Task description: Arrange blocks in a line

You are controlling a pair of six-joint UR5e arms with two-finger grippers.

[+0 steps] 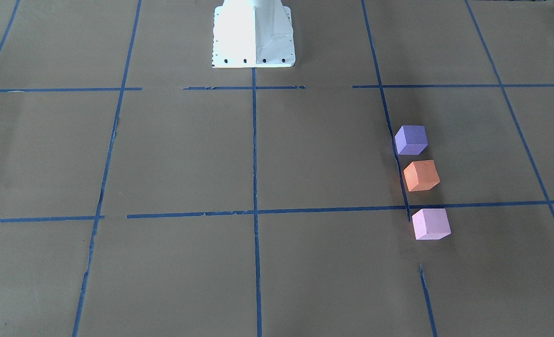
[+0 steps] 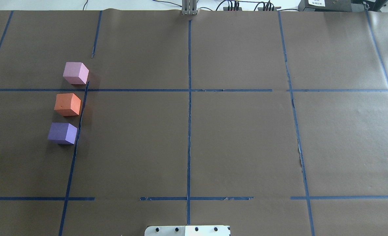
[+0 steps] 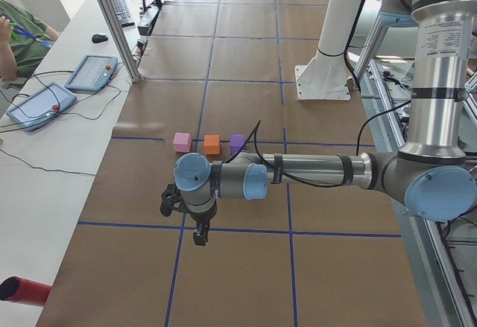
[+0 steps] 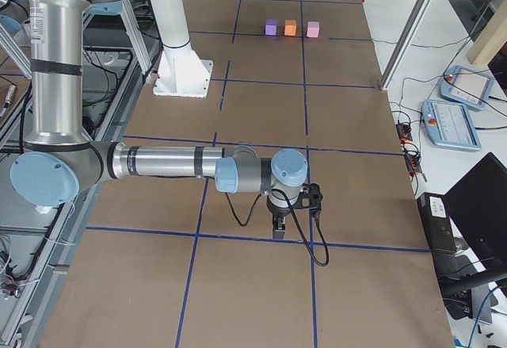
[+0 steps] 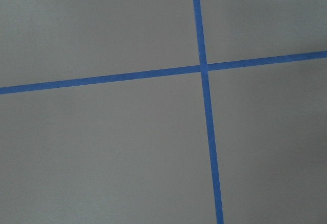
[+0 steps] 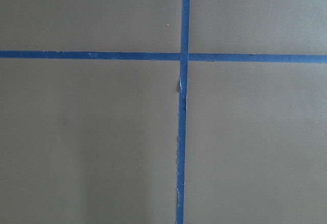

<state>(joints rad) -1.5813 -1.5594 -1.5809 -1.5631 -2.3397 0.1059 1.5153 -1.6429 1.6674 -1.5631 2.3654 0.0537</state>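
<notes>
Three small cubes stand in a row on the brown paper, apart from each other, beside a blue tape line: the violet-purple block (image 1: pixel 411 139) (image 2: pixel 62 133), the orange block (image 1: pixel 421 175) (image 2: pixel 67 104) and the pale pink block (image 1: pixel 430 224) (image 2: pixel 75 73). The purple one is nearest the robot. My left gripper (image 3: pixel 200 234) shows only in the exterior left view, high over the paper and well away from the blocks (image 3: pixel 212 144). My right gripper (image 4: pixel 279 227) shows only in the exterior right view, far from the blocks (image 4: pixel 290 27). I cannot tell whether either is open or shut.
The white robot base (image 1: pixel 253 35) (image 2: pixel 187 230) stands at the table's middle edge. Blue tape lines (image 5: pixel 204 68) (image 6: pixel 184 56) cross under both wrist cameras. A side bench with teach pendants (image 3: pixel 89 74) (image 4: pixel 451 122) and aluminium posts (image 3: pixel 112 21) borders the table.
</notes>
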